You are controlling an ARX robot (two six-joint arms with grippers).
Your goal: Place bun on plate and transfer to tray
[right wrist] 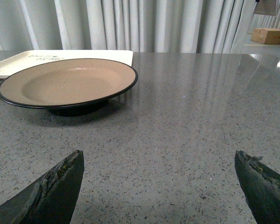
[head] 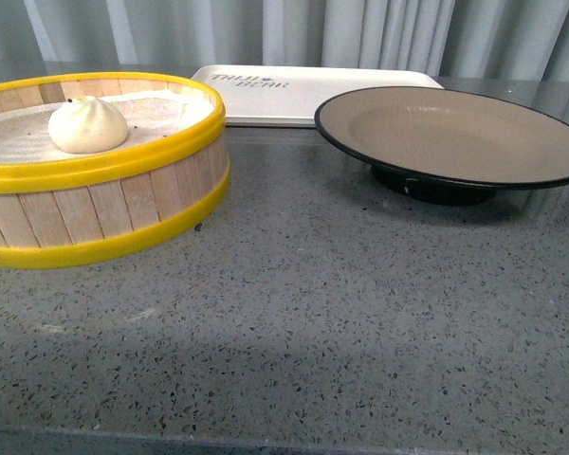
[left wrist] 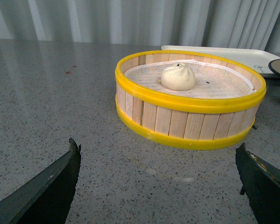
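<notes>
The cream-white bun (head: 88,124) sits inside the yellow-rimmed wooden steamer basket (head: 95,213) at the left; it also shows in the left wrist view (left wrist: 178,77). The tan plate with a black rim (head: 512,180) stands at the right, empty, and shows in the right wrist view (right wrist: 60,84). The off-white tray (head: 266,100) lies behind, between basket and plate. Neither arm shows in the front view. My left gripper (left wrist: 158,151) is open and empty, short of the basket. My right gripper (right wrist: 158,156) is open and empty, short of the plate and off to one side of it.
The grey speckled table (head: 313,322) carries everything. Pale curtains (head: 360,33) hang behind the table. A cardboard box (right wrist: 269,35) rests on a far surface in the right wrist view.
</notes>
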